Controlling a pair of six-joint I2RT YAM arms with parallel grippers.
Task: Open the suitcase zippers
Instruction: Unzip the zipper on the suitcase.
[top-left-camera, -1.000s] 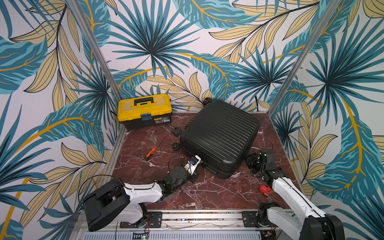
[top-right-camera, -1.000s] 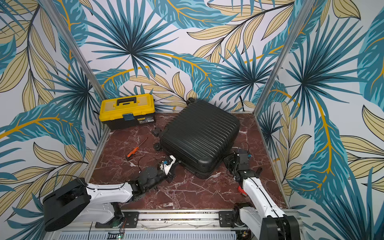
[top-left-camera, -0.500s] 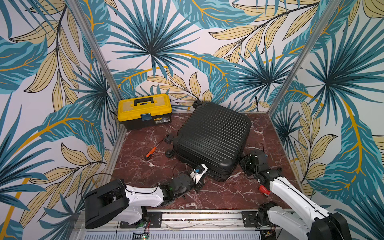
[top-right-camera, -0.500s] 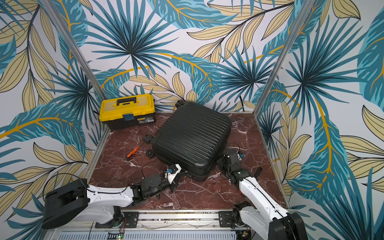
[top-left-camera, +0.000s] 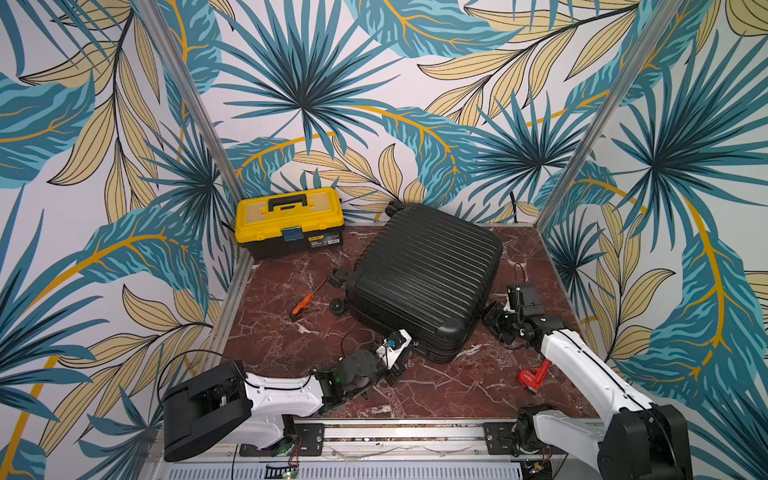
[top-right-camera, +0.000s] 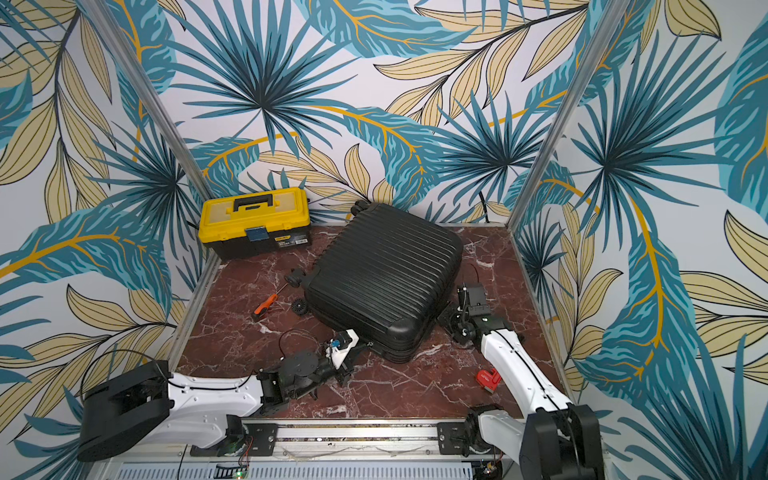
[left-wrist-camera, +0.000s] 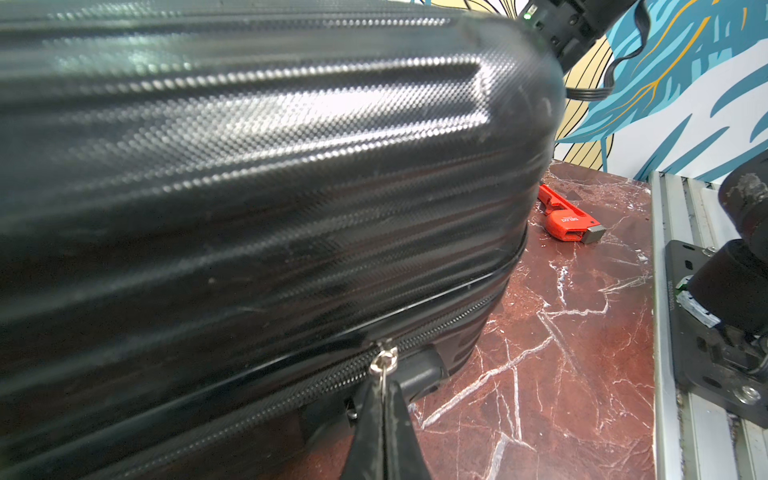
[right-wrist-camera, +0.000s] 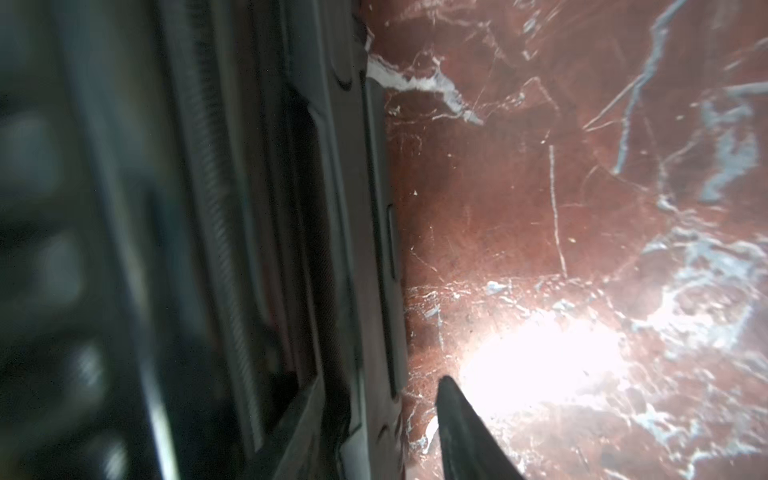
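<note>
- Flat on the red marble table (top-left-camera: 490, 386), the black ribbed suitcase (top-left-camera: 424, 278) lies right of the yellow toolbox (top-left-camera: 289, 222).
- Left gripper (left-wrist-camera: 384, 399) is clamped tight on the metal zipper pull (left-wrist-camera: 383, 362) at the suitcase's near seam.
- Right gripper (right-wrist-camera: 374, 415) stands parted beside the suitcase's side, gripping nothing.
</note>
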